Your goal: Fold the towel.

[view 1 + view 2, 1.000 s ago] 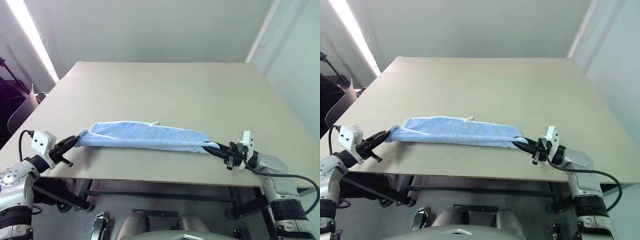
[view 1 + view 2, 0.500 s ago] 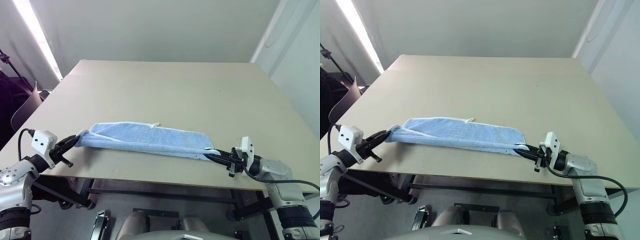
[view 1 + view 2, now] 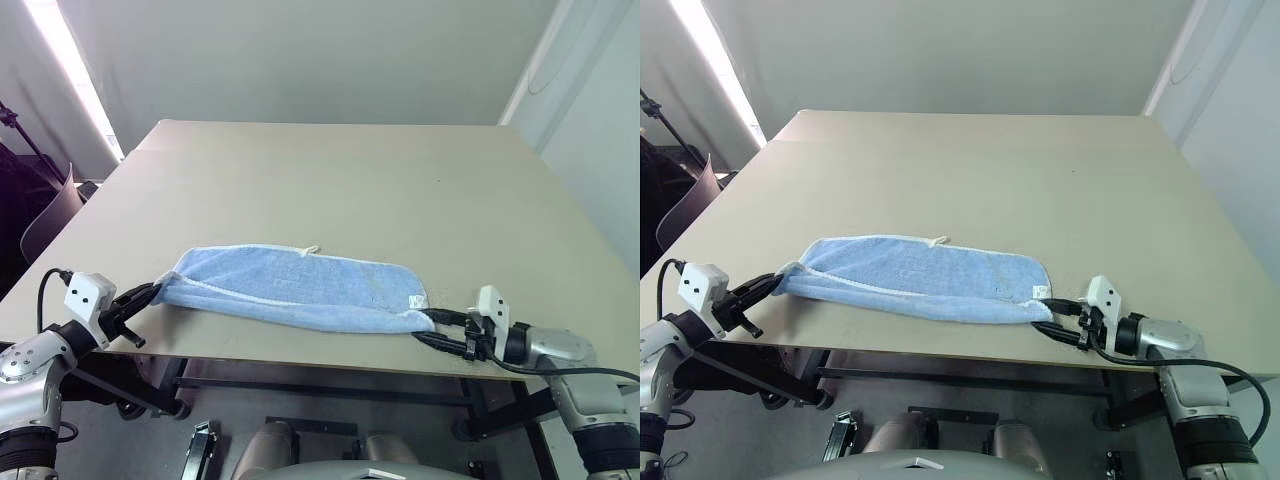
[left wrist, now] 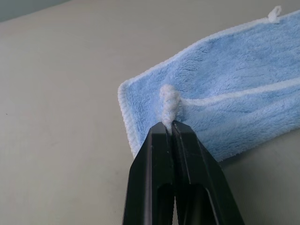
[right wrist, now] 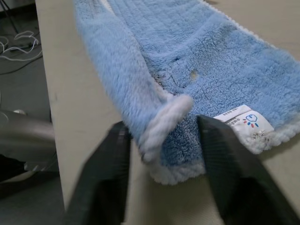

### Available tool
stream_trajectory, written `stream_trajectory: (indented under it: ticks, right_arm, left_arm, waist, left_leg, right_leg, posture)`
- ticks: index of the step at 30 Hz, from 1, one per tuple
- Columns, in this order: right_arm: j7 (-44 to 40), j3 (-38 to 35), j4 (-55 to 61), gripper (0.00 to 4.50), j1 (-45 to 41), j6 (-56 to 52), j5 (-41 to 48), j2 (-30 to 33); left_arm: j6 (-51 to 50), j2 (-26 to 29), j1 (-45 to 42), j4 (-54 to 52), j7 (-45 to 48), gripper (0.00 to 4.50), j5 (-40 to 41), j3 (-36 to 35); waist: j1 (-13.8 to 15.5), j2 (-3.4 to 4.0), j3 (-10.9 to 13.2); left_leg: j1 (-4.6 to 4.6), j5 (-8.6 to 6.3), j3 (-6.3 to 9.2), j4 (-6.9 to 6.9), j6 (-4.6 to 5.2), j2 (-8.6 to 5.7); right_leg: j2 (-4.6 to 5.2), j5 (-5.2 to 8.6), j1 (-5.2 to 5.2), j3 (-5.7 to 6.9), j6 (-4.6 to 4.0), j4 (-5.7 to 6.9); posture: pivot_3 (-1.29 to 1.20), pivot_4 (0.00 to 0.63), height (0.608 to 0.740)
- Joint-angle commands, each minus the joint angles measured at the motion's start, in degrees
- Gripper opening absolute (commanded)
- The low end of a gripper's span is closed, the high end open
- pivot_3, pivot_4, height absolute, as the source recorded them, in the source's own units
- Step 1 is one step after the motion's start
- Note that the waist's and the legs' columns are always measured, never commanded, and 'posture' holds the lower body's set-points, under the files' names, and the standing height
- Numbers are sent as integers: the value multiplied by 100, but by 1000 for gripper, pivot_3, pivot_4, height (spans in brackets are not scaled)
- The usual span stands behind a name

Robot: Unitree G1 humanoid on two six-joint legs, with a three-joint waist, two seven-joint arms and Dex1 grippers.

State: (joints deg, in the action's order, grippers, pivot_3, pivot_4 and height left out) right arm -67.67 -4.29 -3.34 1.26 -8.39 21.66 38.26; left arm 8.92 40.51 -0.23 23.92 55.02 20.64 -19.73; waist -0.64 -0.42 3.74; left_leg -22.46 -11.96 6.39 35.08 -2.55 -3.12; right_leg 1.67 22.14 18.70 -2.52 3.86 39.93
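The light-blue towel (image 3: 300,285) lies folded in a long band across the table's near side, with its white edging and a small white label (image 5: 243,119) at the right end. My left gripper (image 4: 169,126) is shut on the towel's bunched left corner, just over the table's front edge. At the towel's right end my right gripper (image 3: 432,328) stands open. Its fingers (image 5: 117,140) are spread on either side of a rolled white-edged corner and do not pinch it.
The beige table (image 3: 330,170) stretches far back behind the towel. Both grippers hover at its front edge (image 3: 300,360). A dark chair (image 3: 50,215) stands off the table's left side, and a white wall rises on the right.
My right gripper has opened and drawn back toward the front edge. The towel's right end has sunk toward the table. The left gripper keeps its hold.
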Motion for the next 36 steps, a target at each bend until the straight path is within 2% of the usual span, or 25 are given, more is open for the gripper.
stream_trajectory:
  ticks: [1,7,10,14,18,36]
  right_arm:
    - [186,-293,525,3478,-224,-491,380,128]
    - [834,-327,580,3478,-1085,-2090,937,57]
    - [1011,-112,547,3478,-1397,-2532,863,72]
    - [861,264,528,3478,-1416,-2369,497,198]
    - [692,406,611,3478,-1235,-2146,325,318]
    - [425,639,1002,3478,-589,-1684,-91,586]
  left_arm:
    - [-23,115,-3,-205,-8,0,57,-137]
    - [-16,78,-34,-214,-66,0,-20,-72]
    - [-17,59,-52,-229,-99,0,-35,-52]
    - [7,35,-53,-239,-159,0,-48,-39]
    - [109,32,48,-229,-223,0,-152,-7]
    - [206,-77,-11,-141,-307,0,-283,62]
  waist:
    - [-4,0,0]
    - [-6,0,1]
    - [0,0,0]
    - [11,0,0]
    - [0,0,-2]
    - [0,-1,-2]
  left_leg:
    - [-1,0,0,-1,0,0]
    - [-1,0,0,1,0,0]
    - [-5,0,0,-2,0,0]
    - [-18,-3,1,-16,5,0]
    - [-85,-5,0,-2,10,-1]
    - [-80,-7,-1,9,14,-2]
  right_leg:
    - [0,-1,1,0,1,0]
    - [1,1,1,0,-2,-1]
    - [2,1,6,-1,-3,-3]
    - [2,-9,13,2,16,-27]
    - [1,-27,75,3,45,-31]
    - [1,-39,64,4,51,-32]
  posture:
    - [0,0,740]
    - [0,0,740]
    - [0,0,740]
    - [0,0,740]
    - [0,0,740]
    - [0,0,740]
